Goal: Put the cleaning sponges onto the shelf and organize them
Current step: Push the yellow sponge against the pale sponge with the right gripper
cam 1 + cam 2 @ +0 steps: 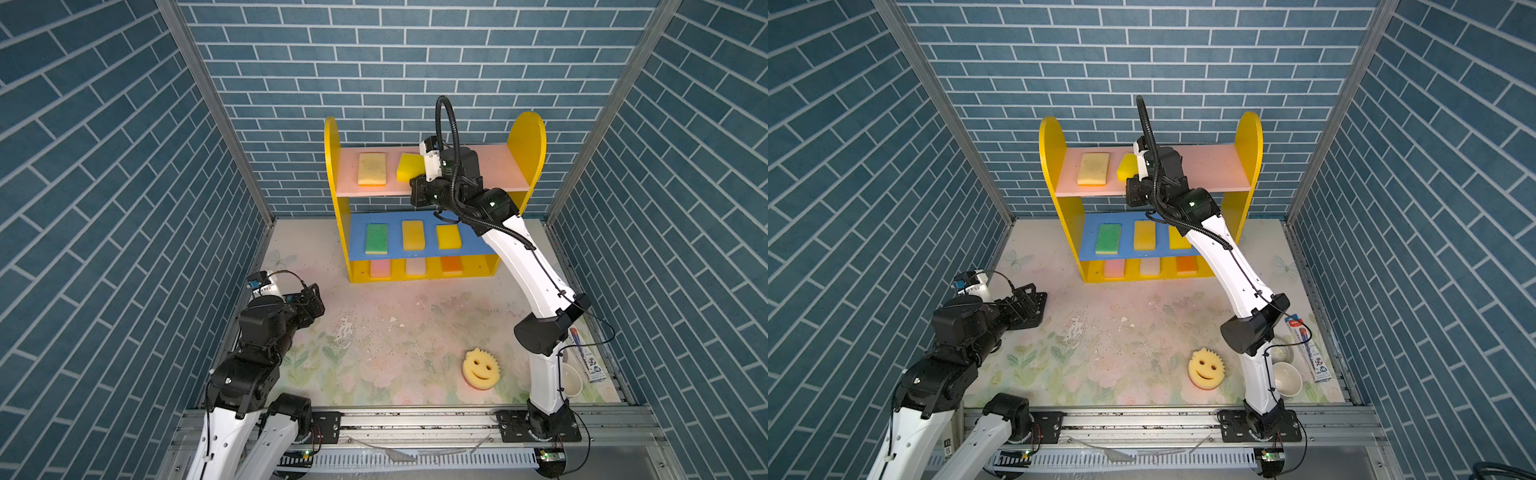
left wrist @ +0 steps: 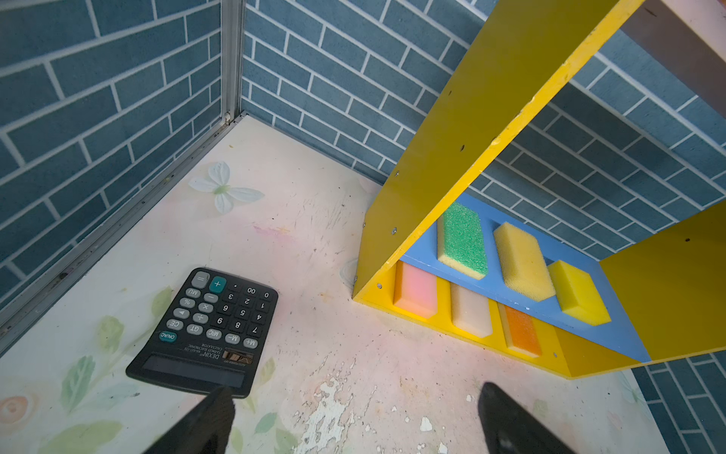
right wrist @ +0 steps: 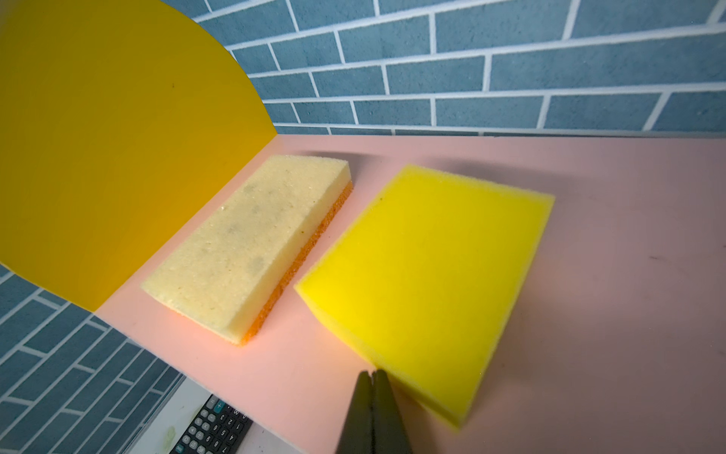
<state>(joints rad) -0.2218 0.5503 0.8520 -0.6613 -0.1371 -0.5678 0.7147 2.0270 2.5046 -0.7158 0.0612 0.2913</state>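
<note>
Though top views hide its tips, wrist view shows right tool [image 3: 371, 377] pressed together beside yellow sponge [image 3: 428, 275] | left tool [image 2: 355, 389] spread

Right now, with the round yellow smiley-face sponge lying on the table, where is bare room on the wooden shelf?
Pink top board: bare from the bright yellow foam sponge to the right yellow side panel. Crowded: blue middle board and yellow base, each filled three abreast.
</note>
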